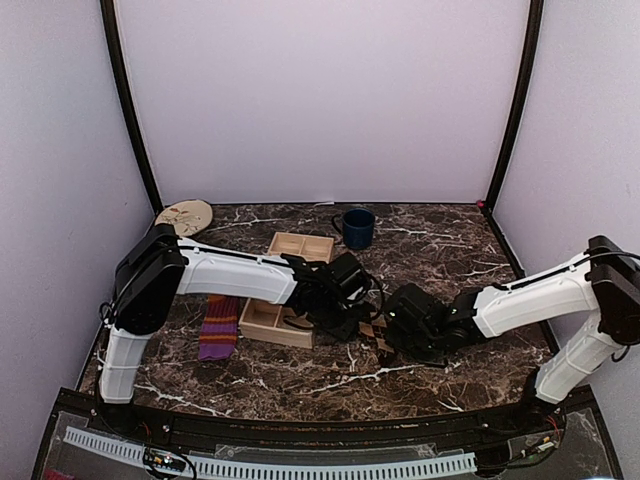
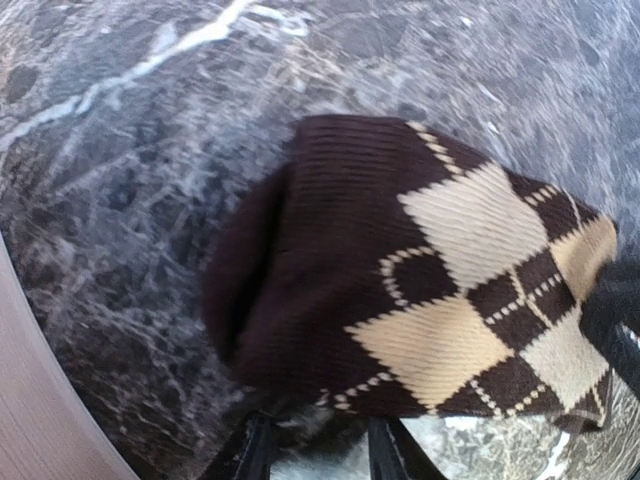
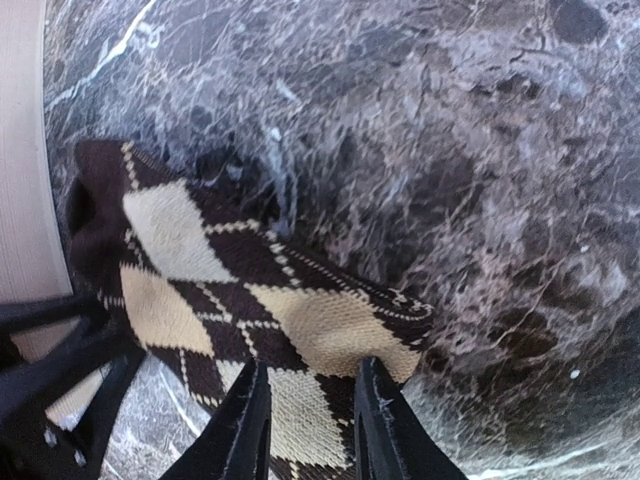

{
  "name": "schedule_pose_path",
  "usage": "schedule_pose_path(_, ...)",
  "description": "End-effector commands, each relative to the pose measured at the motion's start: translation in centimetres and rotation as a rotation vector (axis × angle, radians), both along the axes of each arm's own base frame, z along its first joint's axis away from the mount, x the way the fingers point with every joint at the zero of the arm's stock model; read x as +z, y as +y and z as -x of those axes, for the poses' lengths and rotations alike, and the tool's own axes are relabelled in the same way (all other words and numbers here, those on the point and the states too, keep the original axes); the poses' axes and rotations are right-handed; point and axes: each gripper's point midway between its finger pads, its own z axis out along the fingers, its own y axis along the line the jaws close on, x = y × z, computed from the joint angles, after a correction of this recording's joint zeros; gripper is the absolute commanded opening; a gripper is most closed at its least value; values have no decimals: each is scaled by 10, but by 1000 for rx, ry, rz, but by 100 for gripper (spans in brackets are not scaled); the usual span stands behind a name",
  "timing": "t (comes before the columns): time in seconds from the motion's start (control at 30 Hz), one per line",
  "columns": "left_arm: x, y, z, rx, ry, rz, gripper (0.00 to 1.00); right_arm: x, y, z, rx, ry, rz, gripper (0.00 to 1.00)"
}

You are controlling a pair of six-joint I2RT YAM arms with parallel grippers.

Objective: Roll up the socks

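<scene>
The dark brown sock with tan argyle diamonds [image 1: 373, 333] lies between my two grippers near the table's middle. In the left wrist view this sock [image 2: 420, 280] is folded over, with its dark edge just above the fingers of my left gripper [image 2: 315, 455], which is part open. My right gripper [image 3: 308, 420] is opening over the other end of the argyle sock [image 3: 240, 300]. From above, the left gripper [image 1: 348, 316] and the right gripper [image 1: 393, 335] stand close together. The purple striped sock [image 1: 219, 326] lies flat at the left, under the left arm.
A wooden tray with compartments [image 1: 275, 322] sits just left of the grippers. A blue mug [image 1: 357, 227] stands behind it. A round plate [image 1: 186, 215] lies at the back left corner. Walls enclose the marble table [image 1: 450, 260].
</scene>
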Motion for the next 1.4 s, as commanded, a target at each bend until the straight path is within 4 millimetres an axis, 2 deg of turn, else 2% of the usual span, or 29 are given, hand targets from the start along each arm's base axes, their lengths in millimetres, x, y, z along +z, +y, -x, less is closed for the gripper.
schedule_pose_path(0.0, -8, 8, -14, 40, 15, -12, 37, 4, 8, 9, 27, 10, -31, 28)
schedule_pose_path(0.2, -5, -10, -21, 17, 36, 54, 37, 6, 22, 9, 78, 10, -46, 28)
schedule_pose_path(0.53, -9, -30, -25, -14, 59, 88, 37, 6, 45, 9, 172, 6, -51, 29)
schedule_pose_path(0.7, -10, -37, -28, -22, 59, 96, 37, 16, 56, 6, 230, -25, -36, 30)
schedule_pose_path(0.87, -4, -20, -35, 25, 41, 44, 37, 37, 50, 0, 287, -106, 29, 36)
schedule_pose_path(1.03, 14, 5, -39, 79, -13, 14, 47, 60, 37, -3, 393, -185, 149, 43)
schedule_pose_path(1.27, 58, 29, -37, 60, -131, 45, 56, 69, 6, 4, 582, -214, 389, 52)
schedule_pose_path(1.33, 70, 30, -30, 21, -167, 86, 57, 68, -4, 6, 628, -208, 457, 54)
schedule_pose_path(1.37, 70, 34, -24, -4, -179, 91, 57, 66, -8, 9, 653, -201, 480, 54)
